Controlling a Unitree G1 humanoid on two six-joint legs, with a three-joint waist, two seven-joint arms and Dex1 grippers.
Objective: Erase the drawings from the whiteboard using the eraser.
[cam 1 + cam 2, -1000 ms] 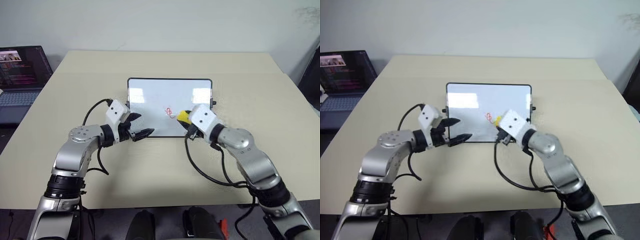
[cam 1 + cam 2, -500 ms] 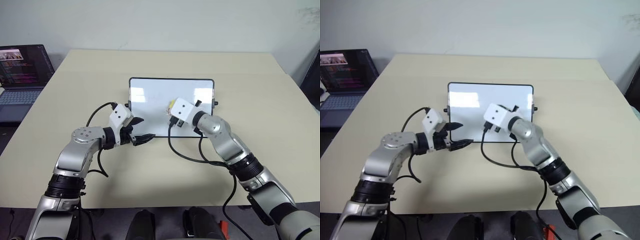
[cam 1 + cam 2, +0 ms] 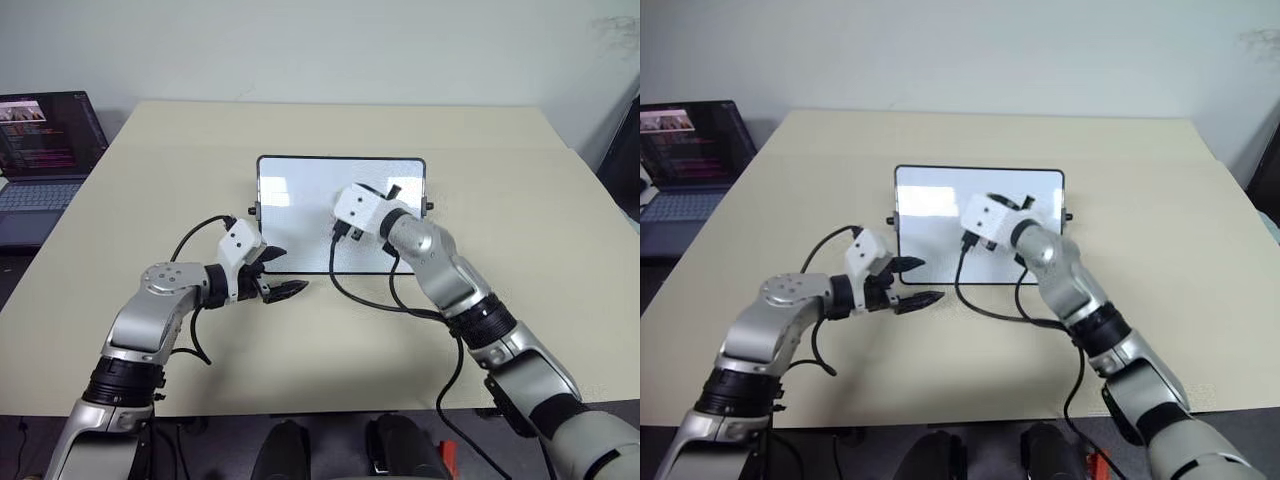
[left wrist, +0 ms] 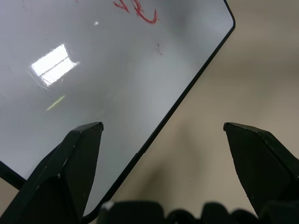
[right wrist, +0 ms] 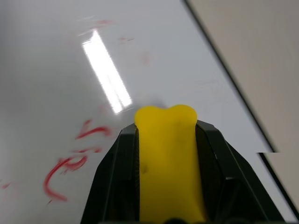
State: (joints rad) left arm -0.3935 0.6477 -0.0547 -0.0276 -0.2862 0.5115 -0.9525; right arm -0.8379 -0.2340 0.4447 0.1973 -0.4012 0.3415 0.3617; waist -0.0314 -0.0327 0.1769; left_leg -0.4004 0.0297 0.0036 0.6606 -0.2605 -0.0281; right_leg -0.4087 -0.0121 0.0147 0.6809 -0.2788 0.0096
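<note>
The table (image 3: 520, 200) is the biggest thing before me, tan and bare all round the whiteboard (image 3: 300, 195), so there is open room on every side out to its edges. A laptop (image 3: 40, 150) sits off the table's far left corner; its screen shows lines of text too small to read. The whiteboard stands upright in the middle, its thin black frame square to the table and its near edge just beyond my left tool (image 3: 278, 276).

My right tool (image 5: 166, 154) is pressed tight on the eraser (image 5: 167, 158), the yellow block pinched between both fingers and held in front of the board, just beside the red drawings (image 5: 70, 163). A second ago that arm reached in from the board's near right; it has since swung forward and left over the white surface. My left tool is spread wide at the board's near left corner, holding nothing.
</note>
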